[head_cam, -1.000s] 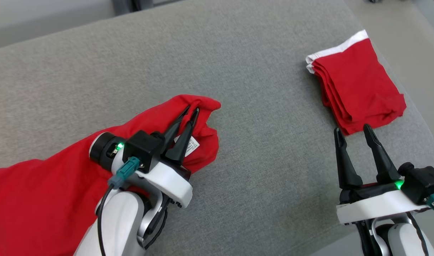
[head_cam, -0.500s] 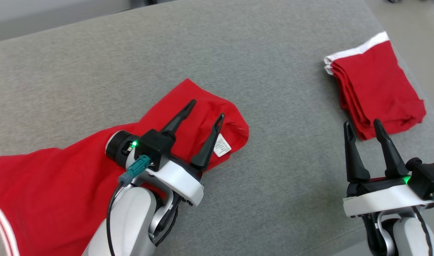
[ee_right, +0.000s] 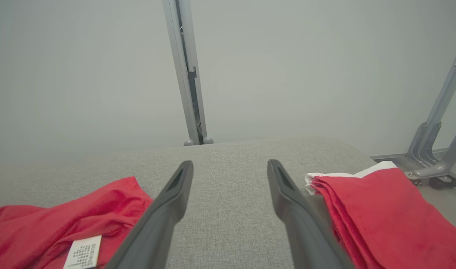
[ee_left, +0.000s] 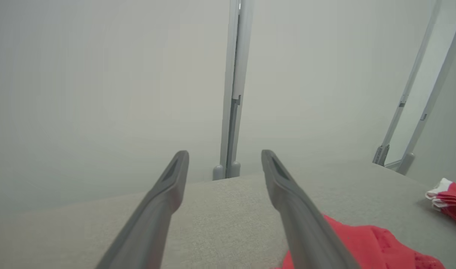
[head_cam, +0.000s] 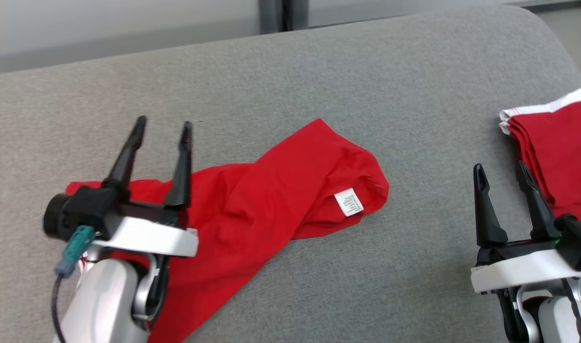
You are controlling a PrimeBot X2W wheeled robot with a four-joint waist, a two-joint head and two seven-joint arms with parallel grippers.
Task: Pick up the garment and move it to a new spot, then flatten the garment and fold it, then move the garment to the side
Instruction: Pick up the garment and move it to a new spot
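Note:
A crumpled red garment lies across the middle of the grey cushion, with a white care label near its right end. It also appears at the lower left of the right wrist view and the lower right of the left wrist view. My left gripper stands open above the garment's left part, raised off the cloth, nothing between its fingers. My right gripper is open at the lower right, empty, between the garment and a folded stack.
A folded red garment with a white band lies at the cushion's right edge, close to my right gripper. The grey cushion stretches bare behind the garment. A pale wall and metal post stand beyond the far edge.
My left gripper has opened, let go of the garment and drawn back to the left and up. The garment now lies loose. The head camera has shifted, sliding the scene rightward.

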